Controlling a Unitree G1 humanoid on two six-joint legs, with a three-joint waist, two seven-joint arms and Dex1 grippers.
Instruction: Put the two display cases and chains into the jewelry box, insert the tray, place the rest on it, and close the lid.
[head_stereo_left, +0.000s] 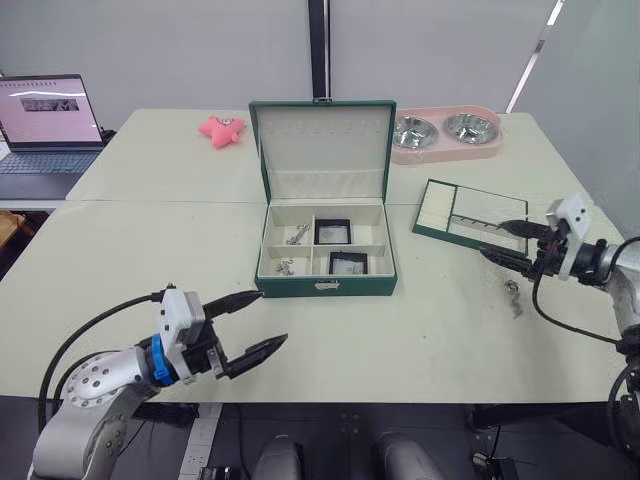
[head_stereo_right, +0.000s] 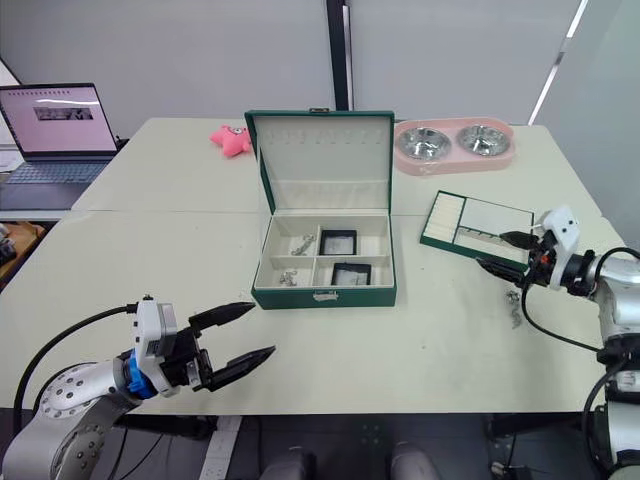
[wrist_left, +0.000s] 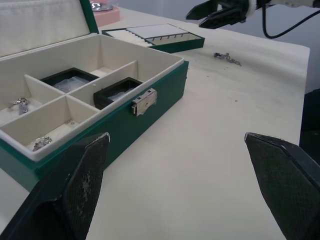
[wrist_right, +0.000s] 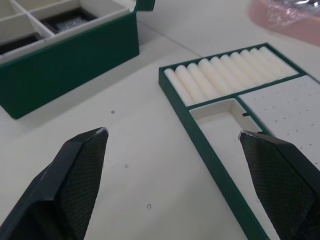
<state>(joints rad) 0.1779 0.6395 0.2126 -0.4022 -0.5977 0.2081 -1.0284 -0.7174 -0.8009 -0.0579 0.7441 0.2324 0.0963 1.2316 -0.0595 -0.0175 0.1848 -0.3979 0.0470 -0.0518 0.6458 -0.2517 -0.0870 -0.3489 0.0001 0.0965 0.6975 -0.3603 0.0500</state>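
Note:
The dark green jewelry box (head_stereo_left: 325, 285) stands at mid-table with its lid (head_stereo_left: 320, 150) upright. Its right compartments hold the two display cases (head_stereo_left: 333, 231) (head_stereo_left: 348, 263). Two chains (head_stereo_left: 297, 235) (head_stereo_left: 286, 266) lie in the left compartments. To the box's right, the tray (head_stereo_left: 470, 215) rests flat on the table. Another silver chain (head_stereo_left: 513, 297) lies loose near the tray's front. My left gripper (head_stereo_left: 272, 316) hovers open in front of the box's left corner, holding nothing. By the tray's near edge, my right gripper (head_stereo_left: 491, 238) is open and empty.
A pink double bowl holder (head_stereo_left: 445, 135) sits behind the tray at the back right. A pink star-shaped toy (head_stereo_left: 222, 130) lies at the back left of the box. A laptop (head_stereo_left: 45, 125) stands on a side table at far left.

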